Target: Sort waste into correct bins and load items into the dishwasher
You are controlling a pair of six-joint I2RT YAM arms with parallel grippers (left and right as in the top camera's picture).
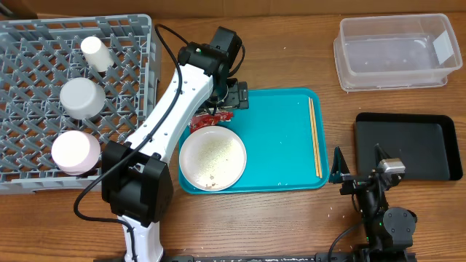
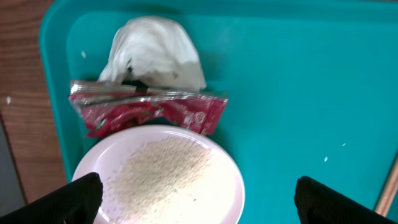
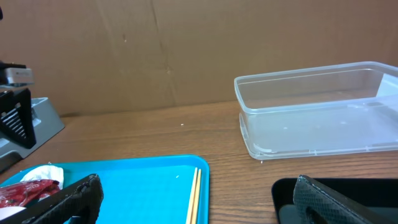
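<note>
The red shiny wrapper (image 2: 149, 112) lies on the teal tray (image 1: 280, 145) against the white tissue (image 2: 155, 53), just behind the white plate (image 1: 212, 158) holding rice grains (image 2: 161, 171). My left gripper (image 2: 193, 199) is open above the plate's edge, well above the wrapper (image 1: 211, 118). My right gripper (image 3: 193, 199) is open and empty, raised near the front edge beside the black tray (image 1: 411, 142). Chopsticks (image 1: 314, 138) lie along the teal tray's right side. The clear tub (image 1: 397, 51) is at the back right. The grey rack (image 1: 22, 94) holds a cup (image 1: 95, 52) and two bowls (image 1: 80, 97) (image 1: 75, 151).
The wrapper, tissue and chopsticks also show in the right wrist view, with the clear tub (image 3: 317, 118) beyond on the wood table. A cardboard wall stands behind the table.
</note>
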